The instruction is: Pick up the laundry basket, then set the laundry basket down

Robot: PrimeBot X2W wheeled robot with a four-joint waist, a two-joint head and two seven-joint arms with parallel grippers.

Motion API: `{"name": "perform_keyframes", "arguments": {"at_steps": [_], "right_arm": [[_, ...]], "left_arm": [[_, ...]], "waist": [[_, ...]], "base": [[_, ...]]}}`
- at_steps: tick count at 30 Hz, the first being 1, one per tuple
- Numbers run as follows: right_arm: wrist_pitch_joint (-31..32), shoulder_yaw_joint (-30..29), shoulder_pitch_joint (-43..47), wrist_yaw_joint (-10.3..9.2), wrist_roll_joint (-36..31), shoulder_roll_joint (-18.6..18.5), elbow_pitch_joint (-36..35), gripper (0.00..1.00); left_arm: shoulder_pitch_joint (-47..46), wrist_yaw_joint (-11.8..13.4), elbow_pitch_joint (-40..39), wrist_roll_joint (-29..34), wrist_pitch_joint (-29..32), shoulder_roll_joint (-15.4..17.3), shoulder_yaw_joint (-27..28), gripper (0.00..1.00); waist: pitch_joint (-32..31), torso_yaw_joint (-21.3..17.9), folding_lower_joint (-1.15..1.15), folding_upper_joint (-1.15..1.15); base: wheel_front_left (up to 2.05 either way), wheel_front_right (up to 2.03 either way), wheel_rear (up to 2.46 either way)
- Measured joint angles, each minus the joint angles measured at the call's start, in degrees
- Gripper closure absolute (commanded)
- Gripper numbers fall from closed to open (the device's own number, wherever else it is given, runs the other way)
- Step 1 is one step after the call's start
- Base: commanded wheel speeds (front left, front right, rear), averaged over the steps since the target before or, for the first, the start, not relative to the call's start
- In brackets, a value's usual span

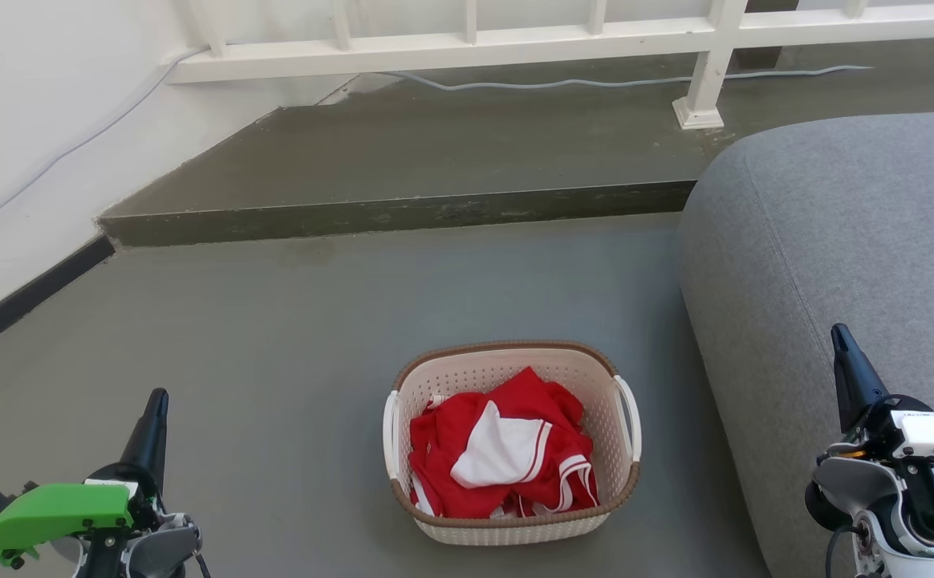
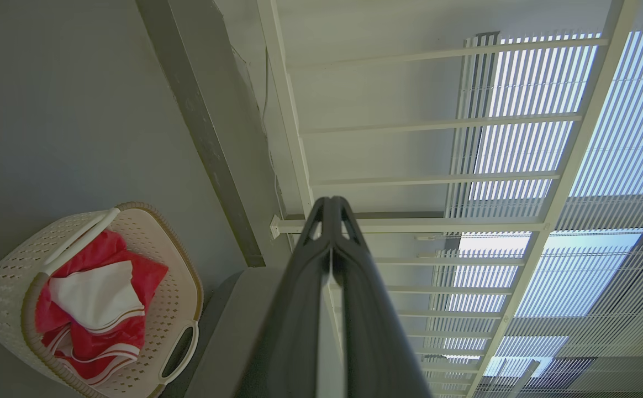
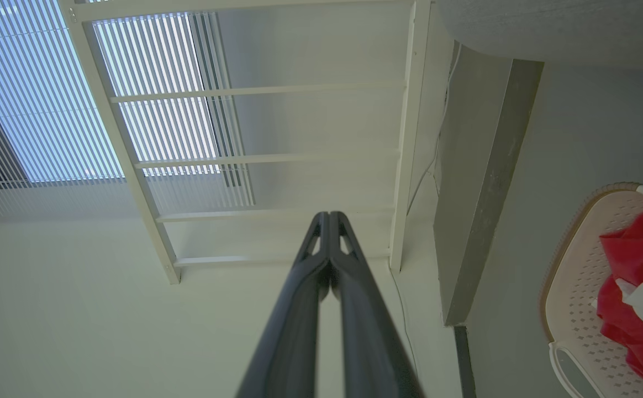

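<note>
The laundry basket (image 1: 483, 377) stands upright on the grey floor (image 1: 274, 321), low in the head view toward six o'clock, with a heap of red and white clothes (image 1: 507, 449) inside. Its two white loop handles (image 1: 391, 433) sit at its nine and three o'clock sides, and nothing touches either. A grey sofa (image 1: 852, 241) bulks at the basket's three o'clock, near it but apart.

The left gripper (image 1: 157, 401) hangs between eight and nine o'clock from the basket, well apart, its two dark fingers pressed together at the tips and holding nothing. The right gripper (image 1: 840, 337) is at about three o'clock from the basket, seen against the sofa, fingers likewise closed tip to tip and empty.

Beyond the basket at twelve o'clock a low step (image 1: 403, 213) crosses the floor. Further up runs a white railing (image 1: 467, 48), with a pale cable (image 1: 595, 82) lying along its foot.
</note>
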Motion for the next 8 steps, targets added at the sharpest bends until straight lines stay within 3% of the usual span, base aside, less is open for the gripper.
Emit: {"name": "perform_keyframes", "arguments": {"at_steps": [8], "right_arm": [[0.0,0.0,0.0,0.0,0.0,0.0,-0.03,1.0]], "left_arm": [[0.0,0.0,-0.03,0.0,0.0,0.0,0.0,1.0]], "waist": [[0.0,0.0,0.0,0.0]], "base": [[0.0,0.0,0.0]]}}
